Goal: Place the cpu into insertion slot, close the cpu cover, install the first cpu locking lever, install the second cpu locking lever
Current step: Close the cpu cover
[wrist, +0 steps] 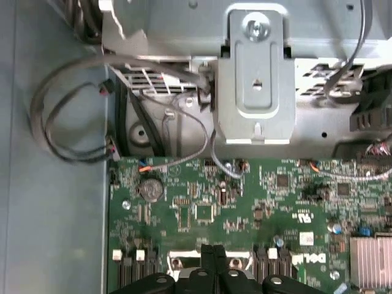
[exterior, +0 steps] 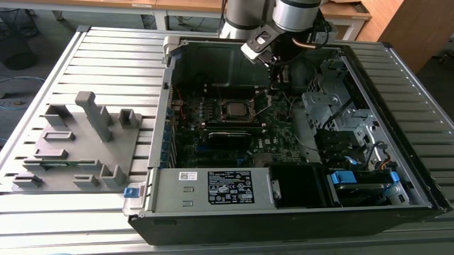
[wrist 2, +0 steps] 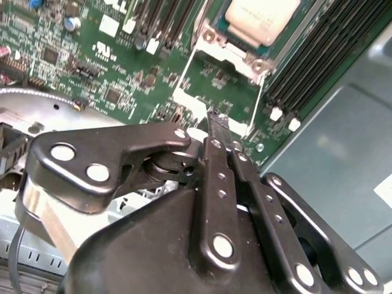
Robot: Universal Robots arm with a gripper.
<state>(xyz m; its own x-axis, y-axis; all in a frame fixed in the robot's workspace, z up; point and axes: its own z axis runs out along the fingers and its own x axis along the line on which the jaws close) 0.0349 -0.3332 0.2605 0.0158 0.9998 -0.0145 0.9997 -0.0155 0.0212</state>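
Gripper (wrist 2: 215,122): fingers pressed together, nothing seen between them; in both wrist views the tips (wrist: 212,251) hang just above the far edge of the cpu cover. Contact with that edge cannot be told.
Arm position: reaching down into the open computer case (exterior: 284,218), toward the rear of the motherboard (wrist 2: 110,61).
Cpu (wrist 2: 260,18): seated flat in the insertion slot (wrist 2: 209,37), pale metal top bare and facing up; in the exterior view it sits mid-board (exterior: 235,110).
Cpu cover (wrist 2: 184,98): swung open, off the cpu, hinged at the slot's rim; green board shows through its window. Whether it stands tilted or lies flat cannot be told.
Memory slots (wrist 2: 318,67): long dark rows just beside the insertion slot.
Surroundings: case lies on a slatted grey table (exterior: 106,58); a grey fixture block (exterior: 78,143) sits on the exterior view's left, well apart from the gripper.
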